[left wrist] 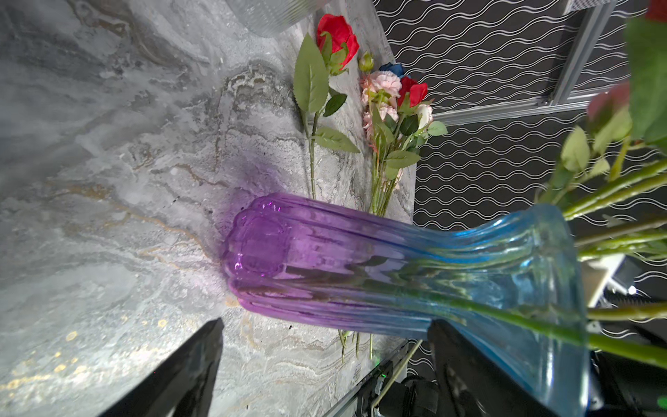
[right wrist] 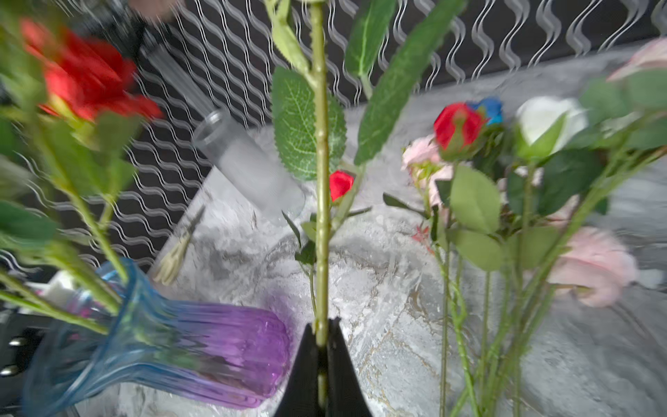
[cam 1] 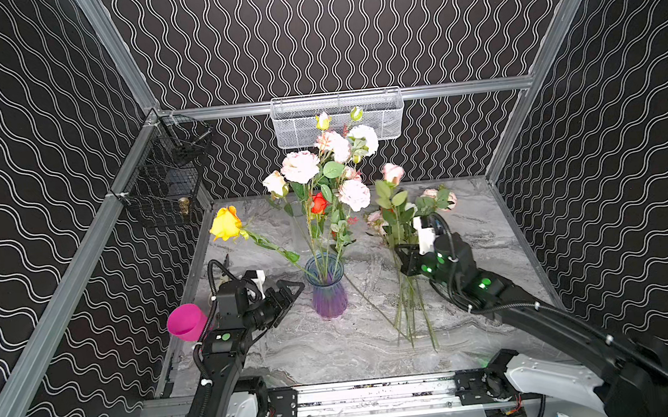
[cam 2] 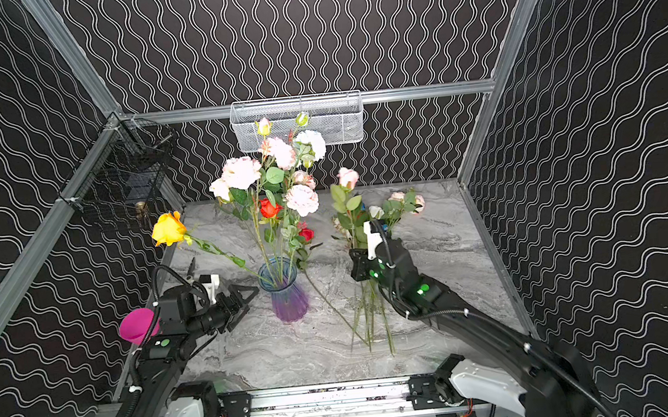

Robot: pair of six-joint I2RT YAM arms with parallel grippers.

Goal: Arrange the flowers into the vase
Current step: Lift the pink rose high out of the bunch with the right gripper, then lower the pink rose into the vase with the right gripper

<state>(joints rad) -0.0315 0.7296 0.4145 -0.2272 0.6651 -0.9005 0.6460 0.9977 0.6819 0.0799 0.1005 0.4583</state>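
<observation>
Though unclear in both top views, right fingers (right wrist: 302, 377) pinch a stem (right wrist: 321, 216), perhaps pink-headed, in wrist view; left fingers (left wrist: 180, 373) wide.

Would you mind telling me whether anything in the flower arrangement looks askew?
Yes: the yellow rose leans far out of the purple-blue vase, its head hanging out towards the table's left edge, while the other flowers in it stand fairly upright.

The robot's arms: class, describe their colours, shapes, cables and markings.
The left arm and right arm are slim and black on white base housings. Black cables with white ties run along them; green lights glow. The left end effector and right end effector have black tapering fingers.
</observation>
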